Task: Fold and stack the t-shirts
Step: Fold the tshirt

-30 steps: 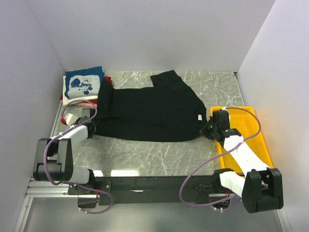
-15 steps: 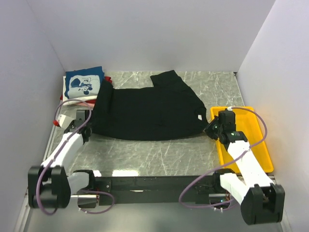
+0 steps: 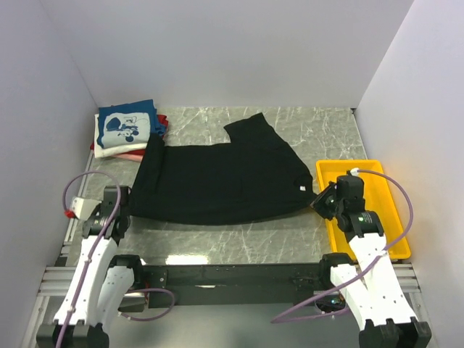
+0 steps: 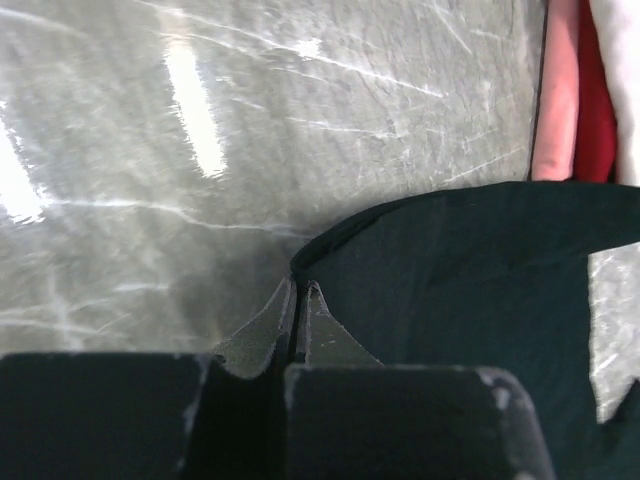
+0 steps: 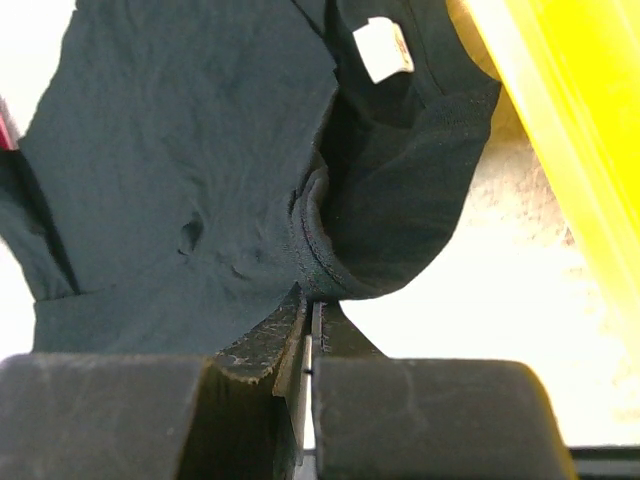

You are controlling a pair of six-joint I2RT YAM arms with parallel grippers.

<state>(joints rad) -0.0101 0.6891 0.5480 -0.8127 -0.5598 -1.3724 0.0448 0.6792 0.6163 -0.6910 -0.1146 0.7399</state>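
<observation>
Across the middle of the marble worktop [image 3: 239,233] the black t-shirt [image 3: 217,181] lies spread out, one sleeve pointing toward the far edge and a small white label [image 5: 383,48] showing near its right end. At the shirt's near left corner the left gripper [image 4: 300,292] has its jaws pressed together on the cloth's edge, the fabric lifting slightly off the marble there. At the right end the right gripper [image 5: 311,305] is likewise closed, pinching a rolled, stitched fold of the black cloth just beside the yellow tray [image 3: 333,170], which sits along the worktop's right edge. In the far left corner sits a pile of folded shirts: the blue shirt [image 3: 125,125] with a white cartoon print on top, the white shirt [image 3: 109,150] under it and the red shirt [image 4: 598,110] at the bottom. The black shirt's far left corner overlaps this pile.
</observation>
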